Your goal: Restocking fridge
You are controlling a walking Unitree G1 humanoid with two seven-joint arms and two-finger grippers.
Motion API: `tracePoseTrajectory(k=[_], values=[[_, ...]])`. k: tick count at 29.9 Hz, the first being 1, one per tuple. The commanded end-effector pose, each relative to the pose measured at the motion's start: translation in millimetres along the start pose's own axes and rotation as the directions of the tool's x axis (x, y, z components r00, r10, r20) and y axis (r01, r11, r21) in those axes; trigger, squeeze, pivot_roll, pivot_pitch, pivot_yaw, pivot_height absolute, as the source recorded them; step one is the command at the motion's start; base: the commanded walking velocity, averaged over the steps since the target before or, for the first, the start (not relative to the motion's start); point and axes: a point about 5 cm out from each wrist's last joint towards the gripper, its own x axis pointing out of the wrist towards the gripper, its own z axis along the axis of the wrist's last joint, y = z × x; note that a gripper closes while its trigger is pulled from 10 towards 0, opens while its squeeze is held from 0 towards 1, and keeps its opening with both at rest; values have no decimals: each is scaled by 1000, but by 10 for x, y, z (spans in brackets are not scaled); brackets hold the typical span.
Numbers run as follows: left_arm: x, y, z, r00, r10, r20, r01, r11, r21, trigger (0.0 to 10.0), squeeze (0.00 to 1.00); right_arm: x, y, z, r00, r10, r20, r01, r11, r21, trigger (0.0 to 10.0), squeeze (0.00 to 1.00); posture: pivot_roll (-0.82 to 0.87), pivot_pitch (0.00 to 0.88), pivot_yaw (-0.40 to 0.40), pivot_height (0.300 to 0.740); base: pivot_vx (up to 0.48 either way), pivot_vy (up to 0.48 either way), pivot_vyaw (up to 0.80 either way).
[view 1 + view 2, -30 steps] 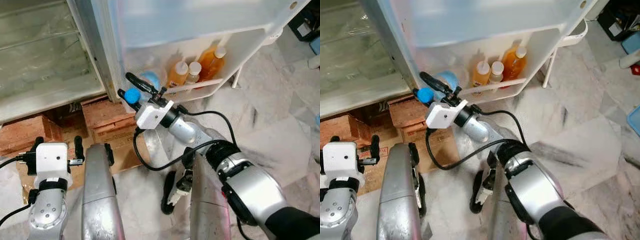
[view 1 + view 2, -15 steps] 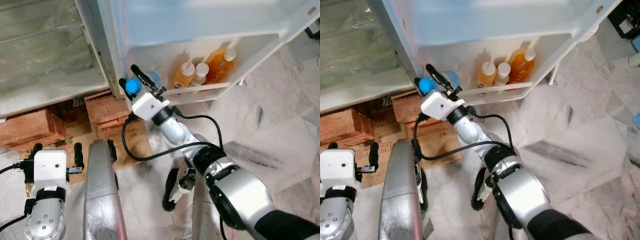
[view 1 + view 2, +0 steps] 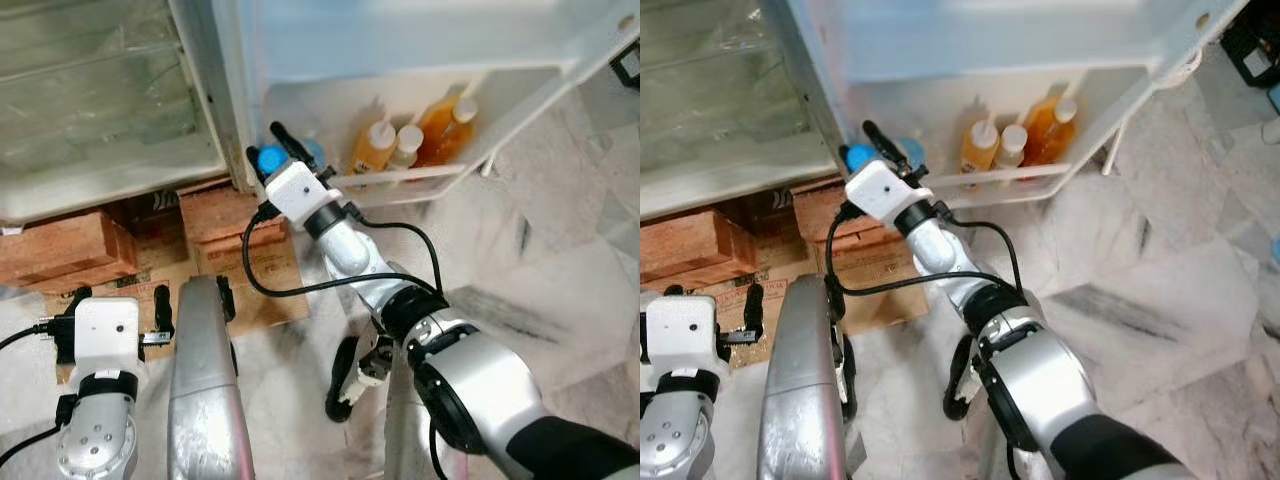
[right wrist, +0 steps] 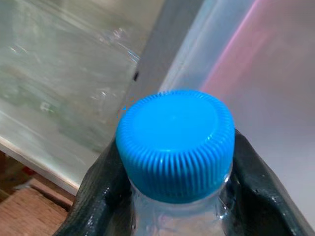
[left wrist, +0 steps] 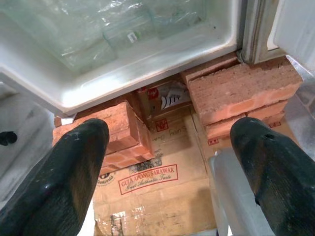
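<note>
Floor [image 3: 560, 260]: pale marble, lower right.
Fridge [image 3: 100, 110]: open, upper left, on bricks [image 3: 60, 250].
Right gripper [image 3: 275, 155]: pinching blue-capped bottle [image 4: 174, 142].
Left gripper [image 5: 167, 162]: spread.

You are extending the right arm further toward the fridge door shelf [image 3: 400, 180]: the right gripper [image 3: 272, 156], clamped on the blue-capped bottle [image 3: 270, 160], is now sitting slightly lower than a second ago, still at the shelf's left end. The bottle's blue cap [image 4: 175, 142] is now lying close beside the door's hinge edge. The head camera is shifting as well, so the whole scene is sliding in both eye views.
</note>
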Motion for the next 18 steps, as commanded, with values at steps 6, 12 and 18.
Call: tracePoseTrajectory(k=[6,12,18], values=[[-5,29,-84,999,5,-45,-4,1000,18,10000,0,-405,-322,-646,891,-191,-412,219,976,22,10000,1000,342,510,-100,536,0,0,0],[25,33,-78,999,6,-41,-5,1000,23,10000,0,-372,-384,-630,886,-217,-410,235,972,-6,10000,1000,339,505,-96,536,0,0,0],[54,22,-75,999,4,-36,-4,1000,25,10000,0,-354,-459,-612,888,-244,-390,246,968,-45,10000,1000,327,497,-100,536,0,0,0]])
